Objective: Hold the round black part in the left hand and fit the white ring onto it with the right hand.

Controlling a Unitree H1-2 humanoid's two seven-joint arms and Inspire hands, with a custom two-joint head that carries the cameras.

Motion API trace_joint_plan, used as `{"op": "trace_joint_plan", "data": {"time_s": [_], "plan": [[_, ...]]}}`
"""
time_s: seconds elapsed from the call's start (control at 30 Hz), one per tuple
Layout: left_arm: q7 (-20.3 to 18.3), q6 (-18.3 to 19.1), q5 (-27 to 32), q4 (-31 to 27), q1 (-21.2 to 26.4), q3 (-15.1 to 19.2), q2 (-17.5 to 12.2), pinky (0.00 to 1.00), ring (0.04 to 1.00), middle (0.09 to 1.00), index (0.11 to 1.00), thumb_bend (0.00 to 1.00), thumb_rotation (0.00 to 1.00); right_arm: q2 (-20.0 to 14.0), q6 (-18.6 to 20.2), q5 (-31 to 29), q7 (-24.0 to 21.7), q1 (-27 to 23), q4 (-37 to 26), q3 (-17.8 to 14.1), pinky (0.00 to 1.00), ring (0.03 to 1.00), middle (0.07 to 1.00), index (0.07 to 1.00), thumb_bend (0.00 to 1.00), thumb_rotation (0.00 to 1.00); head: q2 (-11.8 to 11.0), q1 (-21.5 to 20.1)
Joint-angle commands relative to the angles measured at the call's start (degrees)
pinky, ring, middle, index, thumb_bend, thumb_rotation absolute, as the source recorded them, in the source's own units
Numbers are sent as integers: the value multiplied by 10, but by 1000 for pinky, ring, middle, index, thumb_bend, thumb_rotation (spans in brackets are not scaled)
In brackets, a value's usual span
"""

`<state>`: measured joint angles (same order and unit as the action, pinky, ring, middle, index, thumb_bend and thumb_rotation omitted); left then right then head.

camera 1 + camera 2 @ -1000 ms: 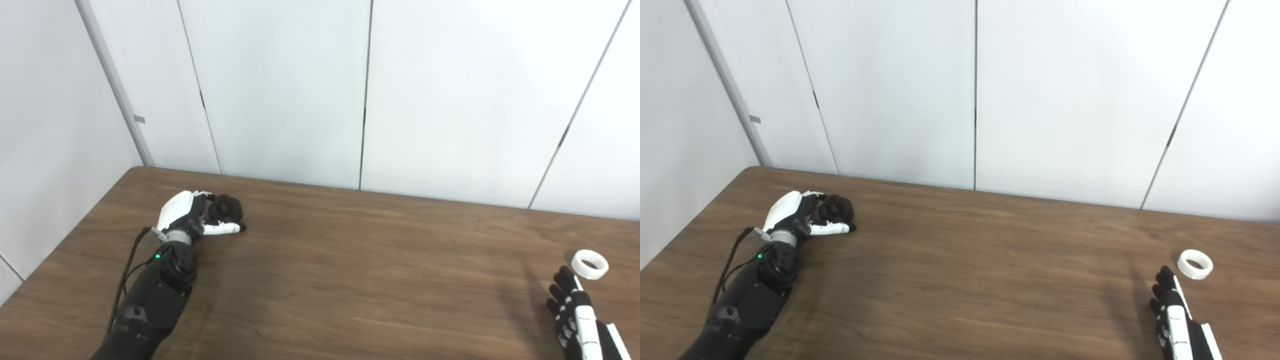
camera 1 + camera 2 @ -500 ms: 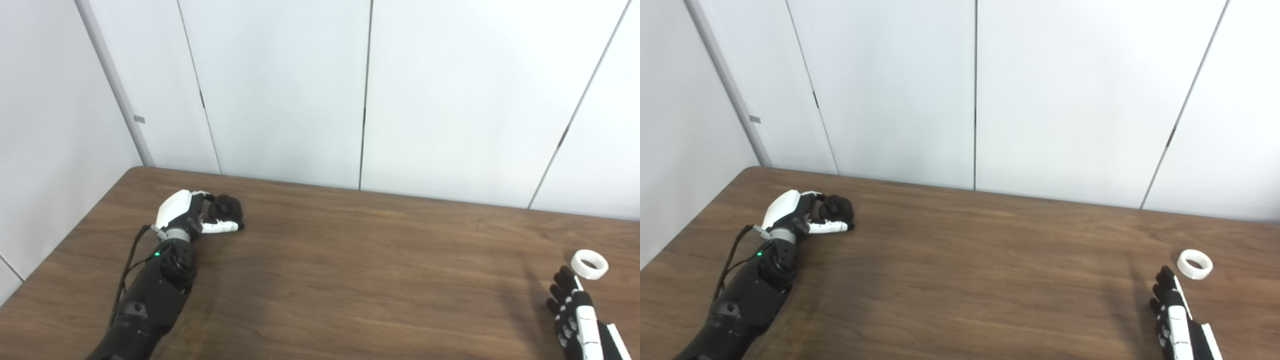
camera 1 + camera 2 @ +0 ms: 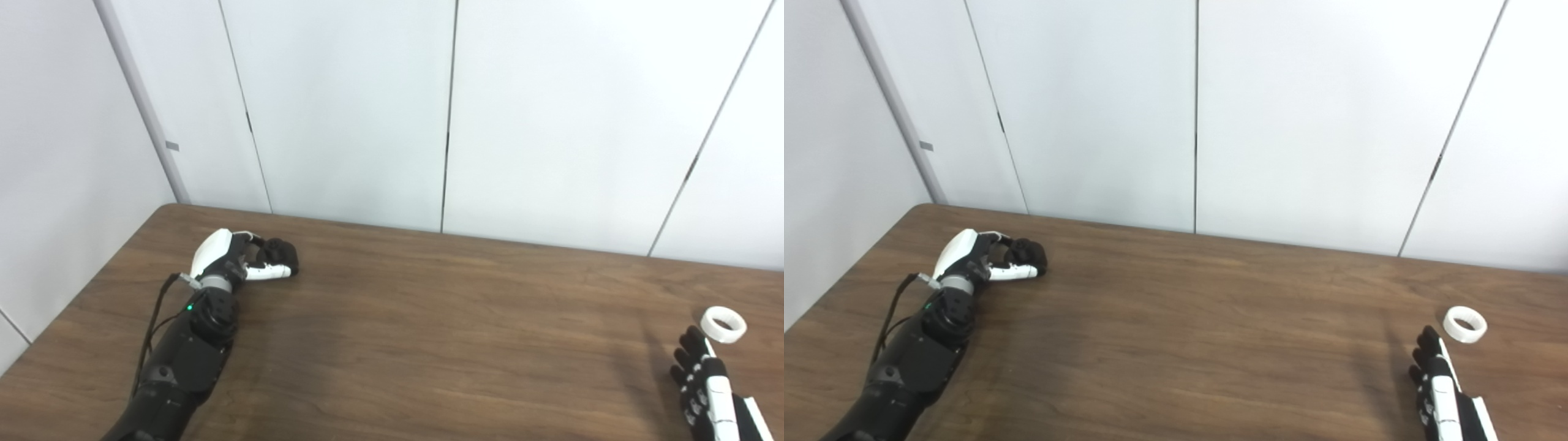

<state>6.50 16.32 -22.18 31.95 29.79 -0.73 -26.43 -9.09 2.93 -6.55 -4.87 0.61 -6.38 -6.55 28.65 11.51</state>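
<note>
- Left hand [image 3: 229, 260]: positioned at the far left of the tabletop [image 3: 429, 318], close to the wall corner. Its fingers [image 3: 269, 272] are curled around the round black part [image 3: 280, 252], with one white finger lying across the front of the part. Whether the part is lifted clear of the wood or resting on it cannot be determined.
- Round black part: enclosed in the left hand, only its dark rounded top and right side visible.
- Right hand [image 3: 1439, 386]: enters at the bottom right corner, palm turned inward to the left, fingers extended and slightly spread, holding nothing. The fingertips [image 3: 1426, 335] point toward the white ring without contact.
- White ring [image 3: 1465, 324]: lying flat on the tabletop at the far right, just beyond the right hand's fingertips, well apart from the black part.
</note>
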Motion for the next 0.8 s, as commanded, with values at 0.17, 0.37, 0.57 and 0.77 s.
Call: {"op": "trace_joint_plan", "data": {"time_s": [0.17, 0.37, 0.57, 0.77], "plan": [[33, -57, -4, 22, 21, -6, -7, 871, 906, 797, 485, 522, 53, -8, 0, -4, -1, -9, -2, -5, 1000, 1000, 1000, 1000, 427, 1000, 0, 4], [37, -66, -8, 23, 20, -15, -9, 858, 891, 768, 484, 520, 49, -10, -1, -8, -2, -11, -3, -9, 1000, 1000, 1000, 1000, 406, 1000, 2, 1], [37, -72, -9, 23, 18, -19, -11, 839, 884, 761, 483, 521, 49, -10, 5, -11, -2, -12, -6, -11, 1000, 1000, 1000, 1000, 429, 1000, 4, -1], [32, -63, -19, -26, 0, -25, -15, 856, 899, 768, 483, 523, 50, -9, -1, -10, -4, -14, -1, -8, 1000, 1000, 1000, 1000, 435, 1000, 7, -9]]}}
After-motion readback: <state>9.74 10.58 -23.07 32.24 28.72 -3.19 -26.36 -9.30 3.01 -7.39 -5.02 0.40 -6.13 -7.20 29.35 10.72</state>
